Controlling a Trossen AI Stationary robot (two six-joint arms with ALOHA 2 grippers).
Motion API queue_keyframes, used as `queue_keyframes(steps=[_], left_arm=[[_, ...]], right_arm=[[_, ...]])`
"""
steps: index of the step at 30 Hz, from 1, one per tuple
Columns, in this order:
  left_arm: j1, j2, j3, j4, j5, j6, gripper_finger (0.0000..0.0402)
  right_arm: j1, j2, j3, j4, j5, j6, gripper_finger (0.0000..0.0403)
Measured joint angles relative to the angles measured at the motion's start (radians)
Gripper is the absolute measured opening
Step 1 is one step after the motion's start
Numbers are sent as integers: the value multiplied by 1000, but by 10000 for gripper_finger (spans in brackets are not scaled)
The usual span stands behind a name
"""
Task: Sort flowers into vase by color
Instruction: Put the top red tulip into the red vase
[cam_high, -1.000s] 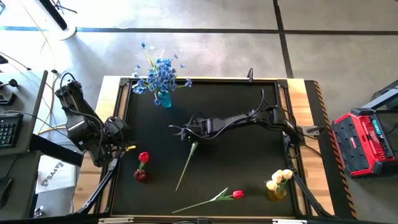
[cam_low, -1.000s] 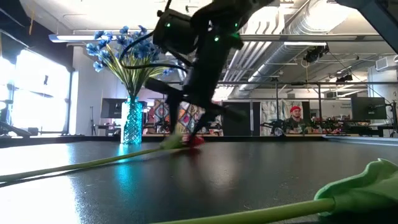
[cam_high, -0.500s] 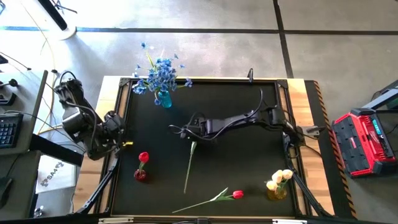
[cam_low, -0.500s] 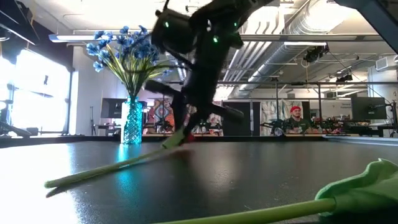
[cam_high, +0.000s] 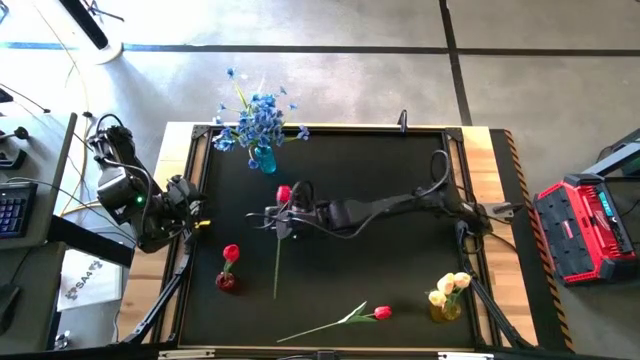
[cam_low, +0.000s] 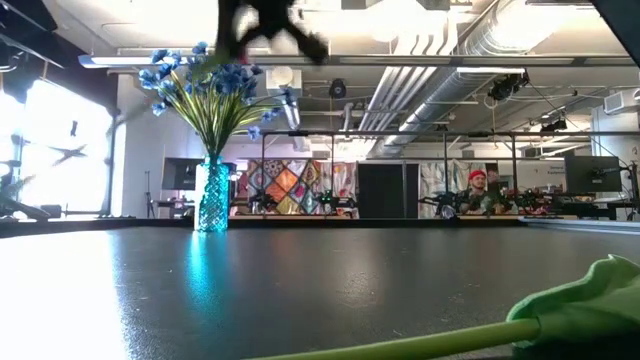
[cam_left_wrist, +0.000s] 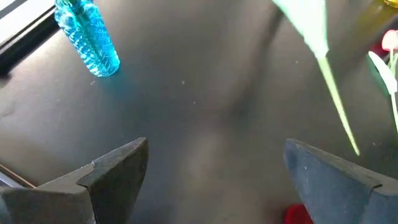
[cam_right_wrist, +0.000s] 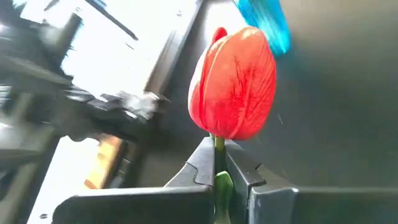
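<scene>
My right gripper (cam_high: 287, 213) hovers left of the table's middle, shut on a red tulip (cam_high: 283, 194) whose long green stem (cam_high: 277, 260) runs toward the near edge. In the right wrist view the red head (cam_right_wrist: 235, 84) stands just above the fingers. My left gripper (cam_left_wrist: 214, 168) waits open at the left edge, near a red vase (cam_high: 227, 281) that holds one red tulip. A blue vase (cam_high: 264, 158) with blue sprays stands at the far edge. A yellow vase (cam_high: 446, 305) holds pale yellow tulips. Another red tulip (cam_high: 381, 313) lies flat by the near edge. My right gripper pinches the tulip's stem just below the head (cam_right_wrist: 217, 177) between its two fingers (cam_right_wrist: 202, 165). The fingers come about level from the table's right, across the stem. The flower is lifted clear, head above the fingers and the stem trailing toward the near edge.
The black mat has a raised frame (cam_high: 196, 160) around it. The lying tulip's leaf (cam_low: 575, 295) fills the low view's near right corner. Bare mat lies between the three vases. A red case (cam_high: 585, 225) sits on the floor to the right.
My right gripper has risen and moved toward the table's left, carrying the red tulip. The stem, which lay slanted on the mat, has come off it and swung to point toward the near edge. My left arm has drawn back a little toward the left edge.
</scene>
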Motion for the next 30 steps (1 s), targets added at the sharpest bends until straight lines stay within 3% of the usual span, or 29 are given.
queue_keyframes(steps=[6, 8, 13, 21, 25, 30], left_arm=[[0, 0, 0, 12, -30, -10, 360], [0, 0, 0, 29, -52, -12, 360], [0, 0, 0, 82, -106, -12, 360], [0, 1, 0, 114, -117, 4, 360], [0, 1, 0, 115, -137, 4, 360], [0, 0, 0, 115, -162, 5, 360]], right_arm=[[69, -2, 224, -17, 195, -341, 1], [88, -9, 234, 58, 232, -473, 1], [111, -32, 204, 320, 194, -822, 0], [118, -32, 204, 565, 28, -1119, 0], [112, -32, 204, 671, -159, -1234, 0], [94, -32, 204, 682, -368, -1313, 0]])
